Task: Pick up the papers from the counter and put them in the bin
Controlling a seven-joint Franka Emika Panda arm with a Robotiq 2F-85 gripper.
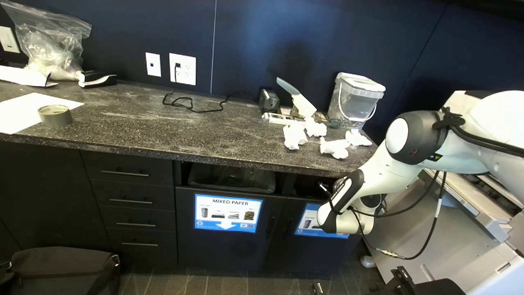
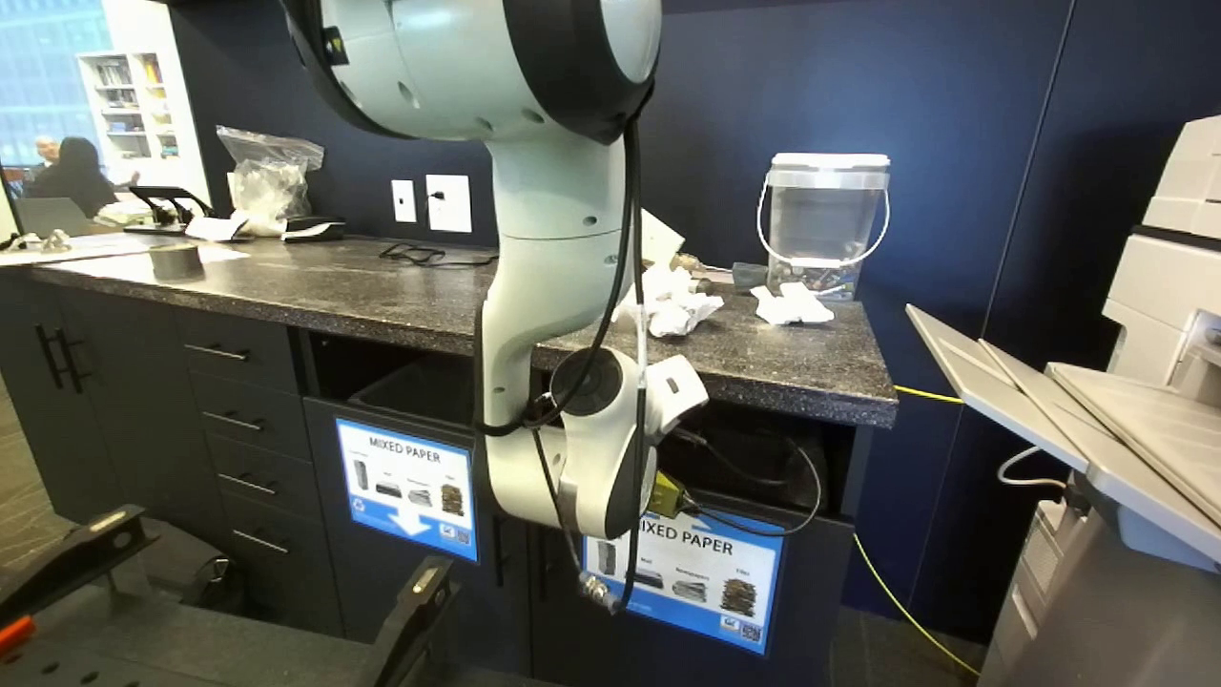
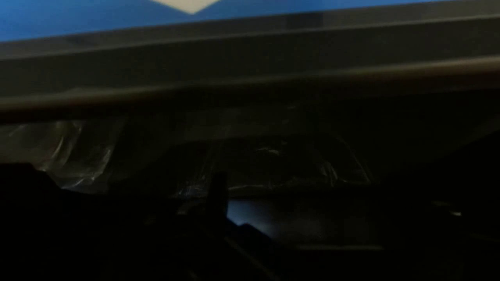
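Observation:
Several crumpled white papers [image 1: 294, 136] lie loosely on the speckled counter [image 1: 196, 135] near its far end; in an exterior view one of the papers [image 2: 794, 305] sits apart from the cluster. Below the counter's edge is the bin [image 2: 813, 572], a dark cabinet with a wide slot and a blue-and-white sign. My arm reaches down in front, its hand at that slot and mostly hidden in both exterior views. In the dim wrist view my gripper [image 3: 308, 191] appears open inside the slot, one dark finger [image 3: 217, 195] standing out, no paper visible between. Crinkled liner [image 3: 84, 168] shows there.
A similar signed compartment [image 1: 228, 235] adjoins. A translucent bucket [image 1: 356, 102] and a black box [image 1: 269, 100] stand behind the papers. Tape [image 1: 55, 116] rests on a flat sheet [image 1: 24, 107]. A printer [image 2: 1173, 286] flanks the counter's end; a dark bag [image 1: 61, 270] lies on the floor.

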